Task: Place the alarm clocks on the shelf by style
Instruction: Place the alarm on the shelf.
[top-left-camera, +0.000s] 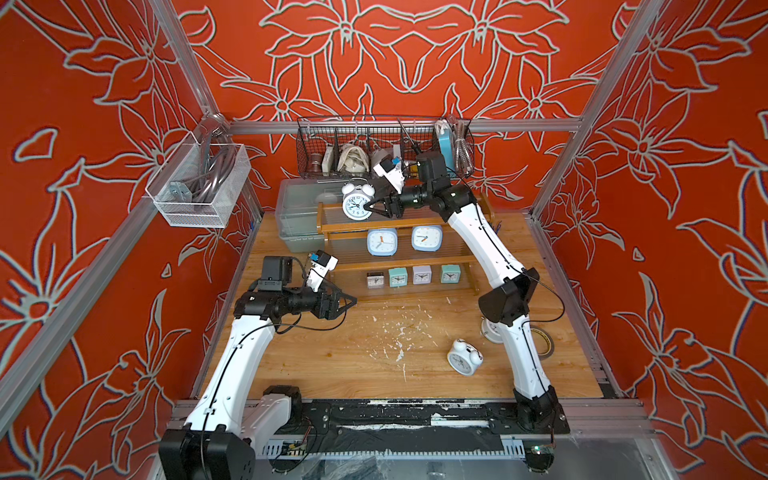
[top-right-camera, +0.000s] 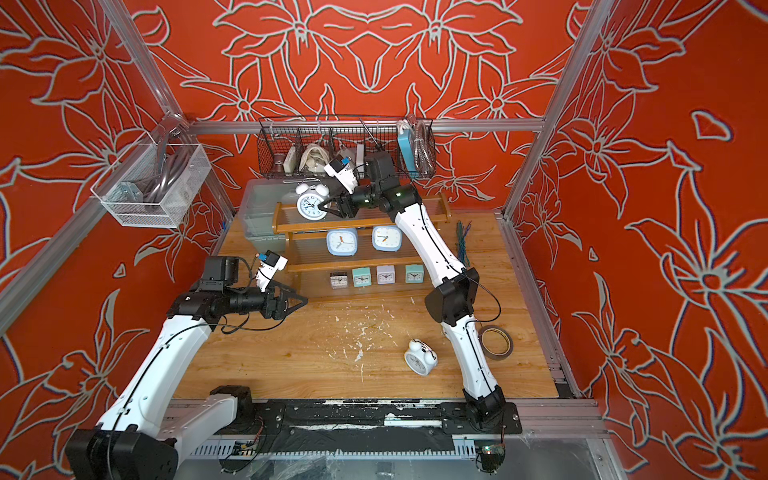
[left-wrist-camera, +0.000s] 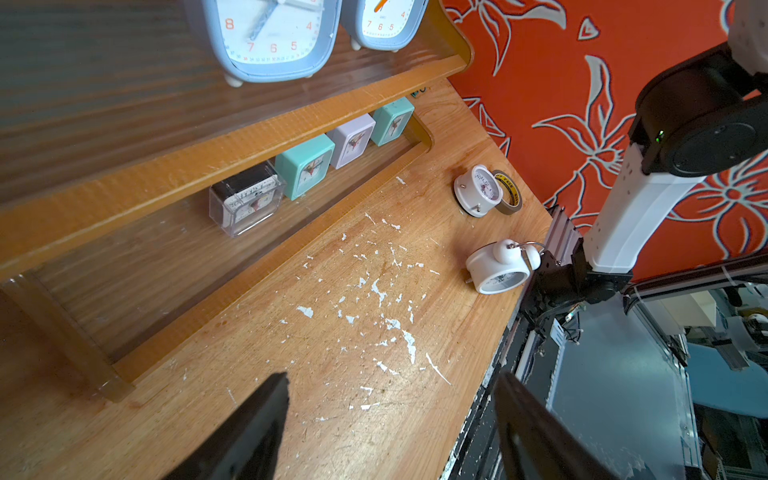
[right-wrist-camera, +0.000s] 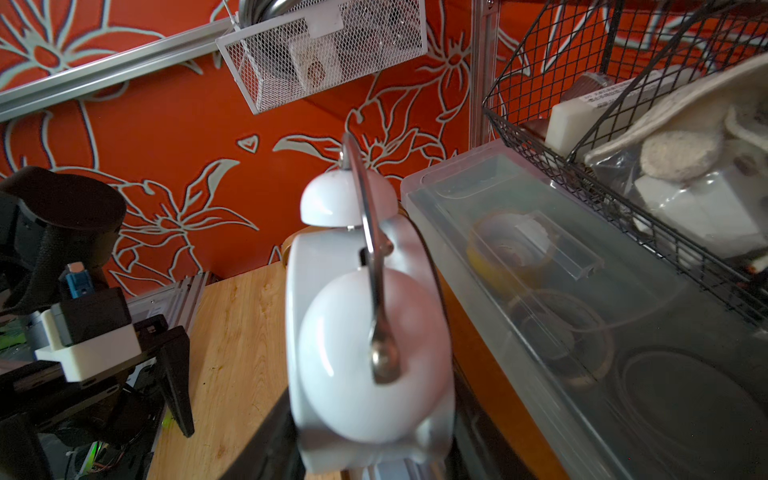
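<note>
Shelving the round twin-bell style appears to be the step in hand: the right arm reaches to the far left of the shelf, and the right jaws pinch a white twin-bell clock by its right edge over the top tier. That clock stands roughly upright, its feet-to-handle axis near vertical, bells uppermost and dial facing the near side; whether its feet touch the ribbed panel I cannot tell. The middle tier carries two pale-blue clocks side by side, and the bottom tier a row of four tiny square clocks, all facing near. The left jaws are spread and empty above the surface, just near the bottom tier's left end. The next move likely calls for settling the feet flat, letting go, and backing out to the right without brushing the bells. Two more twin-bell clocks are on the surface at the right: one upright on its feet with its bells on top, another on its back against a tape roll.
</note>
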